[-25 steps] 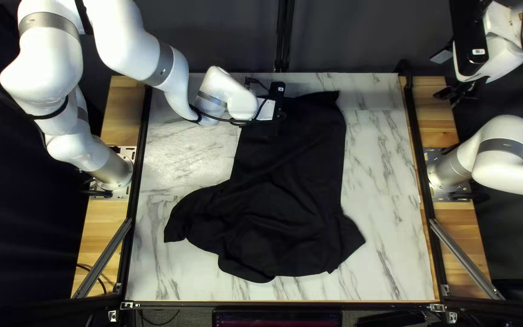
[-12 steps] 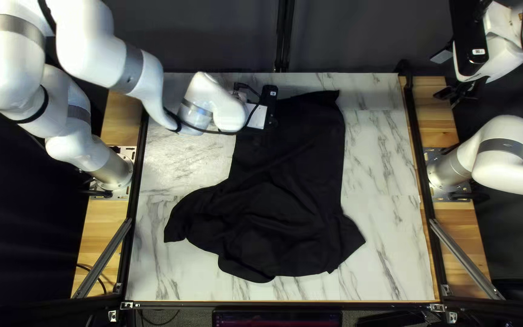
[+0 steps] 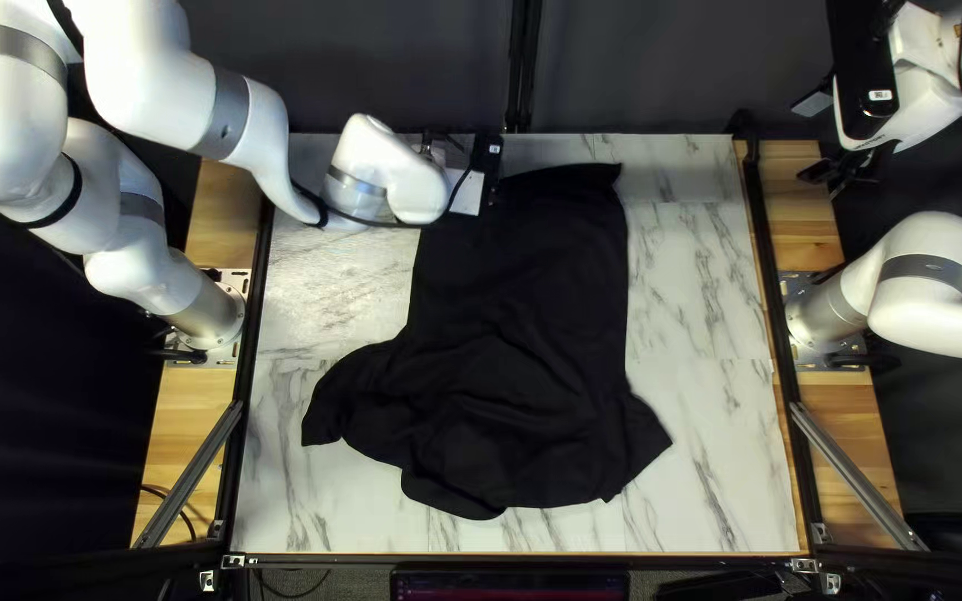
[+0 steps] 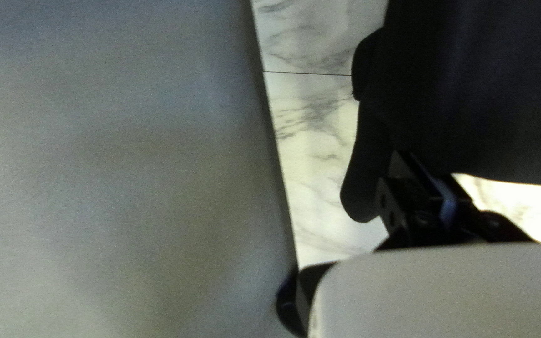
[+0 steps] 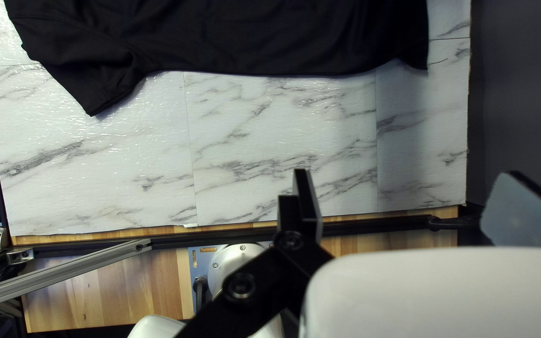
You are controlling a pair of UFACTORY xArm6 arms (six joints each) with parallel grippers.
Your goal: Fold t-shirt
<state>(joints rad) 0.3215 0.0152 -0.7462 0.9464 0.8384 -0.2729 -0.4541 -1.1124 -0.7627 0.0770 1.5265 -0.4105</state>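
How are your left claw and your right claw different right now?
My left claw is shut on the shirt, but my right claw is wide open with nothing in it. The left claw is down at the shirt, while the right claw hangs off to the side, away from it. Both claws have two fingers.

The black t-shirt lies spread on the table, one corner of its far end pinched in the left tool. Near that tool the cloth is fairly smooth; well apart from it, rumpled folds gather between two outflung sleeves. The right tool is clear of it.
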